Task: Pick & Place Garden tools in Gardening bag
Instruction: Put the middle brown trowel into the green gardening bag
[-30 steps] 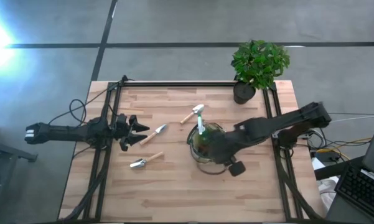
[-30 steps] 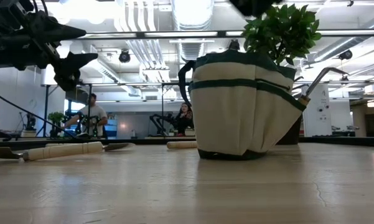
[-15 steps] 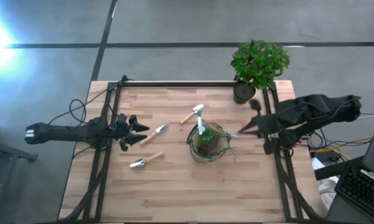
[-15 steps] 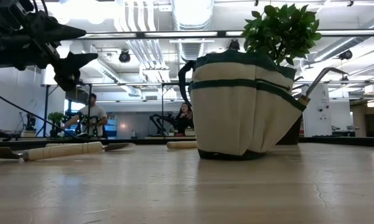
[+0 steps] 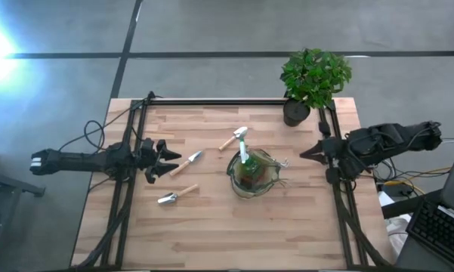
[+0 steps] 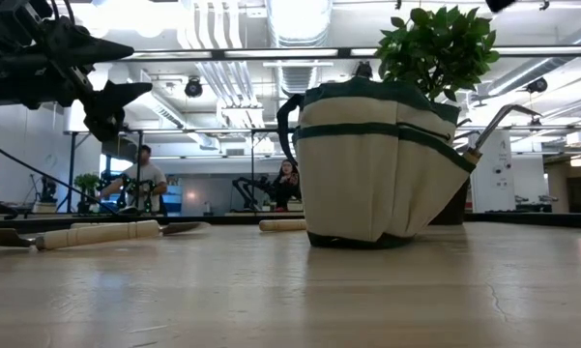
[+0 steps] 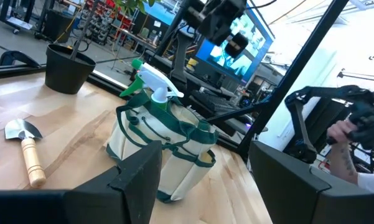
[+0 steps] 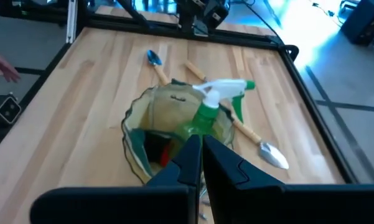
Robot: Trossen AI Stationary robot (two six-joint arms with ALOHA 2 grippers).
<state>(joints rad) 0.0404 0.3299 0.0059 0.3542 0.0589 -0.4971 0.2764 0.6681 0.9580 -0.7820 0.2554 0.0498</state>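
Gardening bag [image 5: 251, 174] sat mid-table with a green spray bottle [image 5: 243, 147] inside, three garden tools [image 5: 186, 163] lay on the table left of it, left gripper [image 5: 165, 160] jaws open and empty beside them, right gripper [image 5: 305, 153] jaws closed and empty, near the right edge.

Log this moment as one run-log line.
left end effector: open, beside loose tools | right end effector: shut, empty, right of bag | on table: three tools | in bag: spray bottle

Potted plant [image 5: 314, 79], perhaps a spray bottle [image 5: 243, 146]
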